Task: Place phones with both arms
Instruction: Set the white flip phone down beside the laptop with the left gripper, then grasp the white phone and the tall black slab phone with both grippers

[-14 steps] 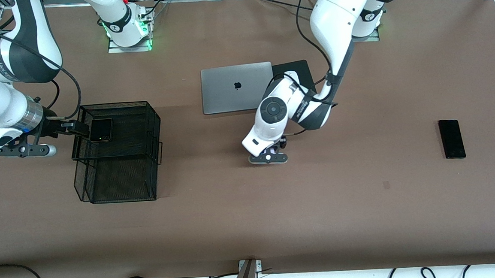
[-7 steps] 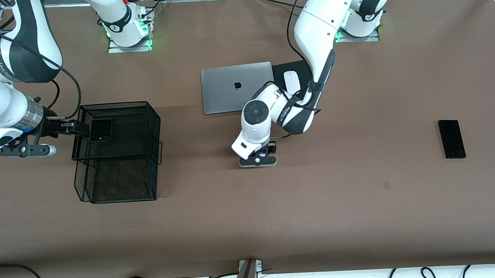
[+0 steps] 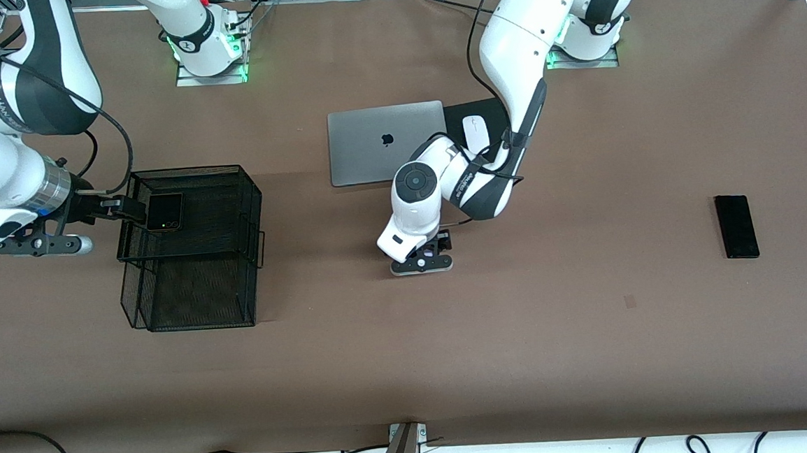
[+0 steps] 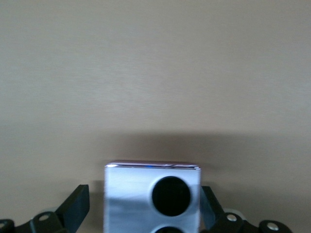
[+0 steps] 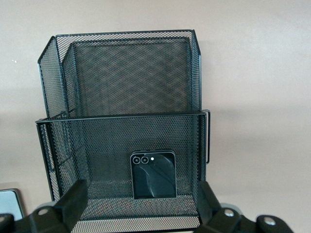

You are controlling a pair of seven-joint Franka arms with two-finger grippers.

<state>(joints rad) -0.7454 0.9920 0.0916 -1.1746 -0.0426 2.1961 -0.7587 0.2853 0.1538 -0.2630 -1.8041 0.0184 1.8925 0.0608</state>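
i see the left gripper (image 3: 421, 252) low over the bare table (image 3: 522, 331) near its middle, fingers (image 4: 77, 206) spread, the lilac phone (image 4: 151, 196) between them with a gap on each side, not pinched. the long black phone (image 3: 736, 226) lies flat at about three o'clock from it, well apart, toward the left arm's end. at nine o'clock stands the black mesh basket (image 3: 193, 281); the small black phone (image 3: 165, 211) rests in its upper tier. the right gripper (image 3: 114, 208) hangs at the basket's rim just beside that phone, fingers (image 5: 73, 196) spread, holding nothing. at twelve o'clock, farther off, sit the grey laptop (image 3: 384, 142) and white mouse (image 3: 474, 132).
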